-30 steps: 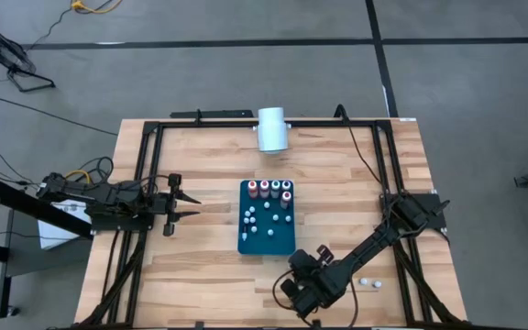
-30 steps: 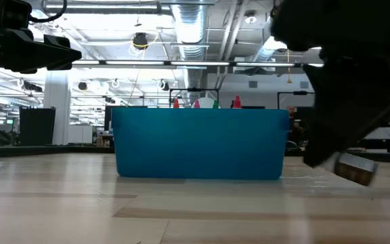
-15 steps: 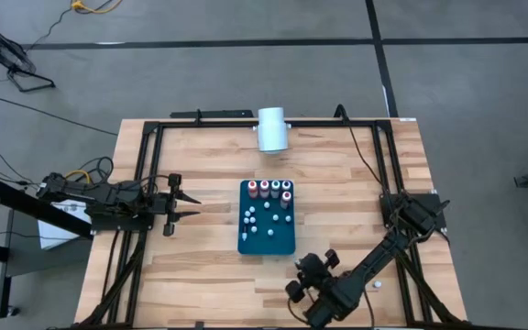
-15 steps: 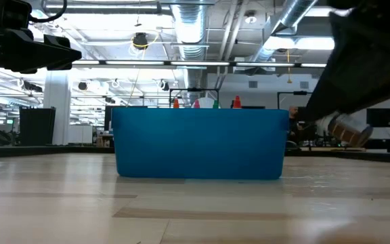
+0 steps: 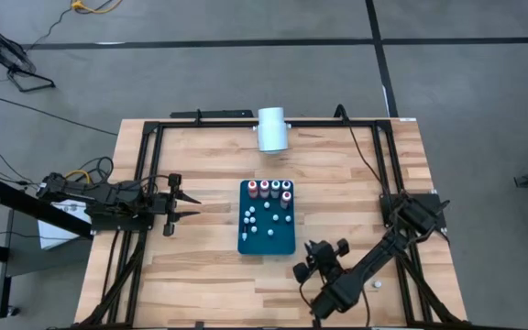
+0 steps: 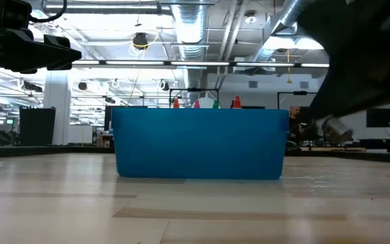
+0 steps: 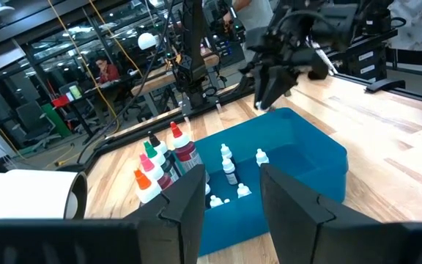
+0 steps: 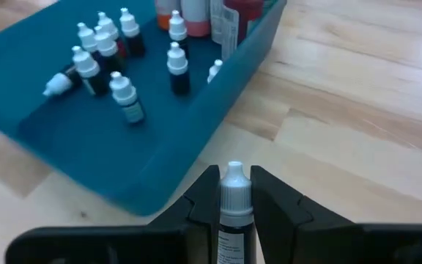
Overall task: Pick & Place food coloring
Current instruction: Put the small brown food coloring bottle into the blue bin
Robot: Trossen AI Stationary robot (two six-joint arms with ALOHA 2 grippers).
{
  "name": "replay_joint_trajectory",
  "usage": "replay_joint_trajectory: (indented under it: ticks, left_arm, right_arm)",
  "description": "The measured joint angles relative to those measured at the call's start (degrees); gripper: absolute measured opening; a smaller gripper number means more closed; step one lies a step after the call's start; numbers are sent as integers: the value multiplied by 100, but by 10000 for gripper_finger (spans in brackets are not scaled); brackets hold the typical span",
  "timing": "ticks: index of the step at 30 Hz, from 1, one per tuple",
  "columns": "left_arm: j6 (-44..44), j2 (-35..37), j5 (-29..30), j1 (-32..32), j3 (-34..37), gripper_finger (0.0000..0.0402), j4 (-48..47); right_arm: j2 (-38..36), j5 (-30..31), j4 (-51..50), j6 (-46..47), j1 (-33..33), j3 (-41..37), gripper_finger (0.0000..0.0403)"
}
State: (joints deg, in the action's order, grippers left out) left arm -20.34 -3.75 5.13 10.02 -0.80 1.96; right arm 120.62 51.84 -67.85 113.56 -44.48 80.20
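Observation:
A teal tray (image 5: 278, 240) lies mid-table, with taller bottles of food coloring (image 5: 273, 191) upright at its far end and small white-capped ones (image 8: 105, 48) standing or lying on its floor. My right gripper (image 5: 302, 269) hovers off the tray's near right corner, shut on one small white-capped bottle (image 8: 234, 192), which also shows in the low view (image 6: 335, 127). Over the table's left part, my left gripper (image 5: 186, 203) waits, level and open, facing the tray (image 7: 299, 147). My right gripper pinches the small bottle's white cap between its two fingers, with the dark body sticking out below. The fingers slant down toward the tray from the table's near right. The bottle is lifted clear of the table.
A large white cylinder (image 5: 272, 128) lies at the table's far edge. A loose small bottle (image 5: 374, 286) lies on the wood near the right arm. Black frame rails (image 5: 145, 183) run along the table's sides. Bare wood lies between the tray and the near edge.
My right gripper has moved from near the table's near edge up and toward the teal tray, rolling its wrist as it went. It has stayed shut on the small bottle, which has risen from close to the wood to well clear of it.

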Motion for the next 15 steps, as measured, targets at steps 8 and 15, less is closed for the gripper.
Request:
replay_joint_trajectory:
  ticks: [8,15]
  left_arm:
    - [-9,0,0,1,0,123,0]
    - [-2,0,0,0,0,123,0]
  right_arm:
    - [0,242,862,4,189,-864,54]
    - [-598,249,896,-132,263,-1335,46]
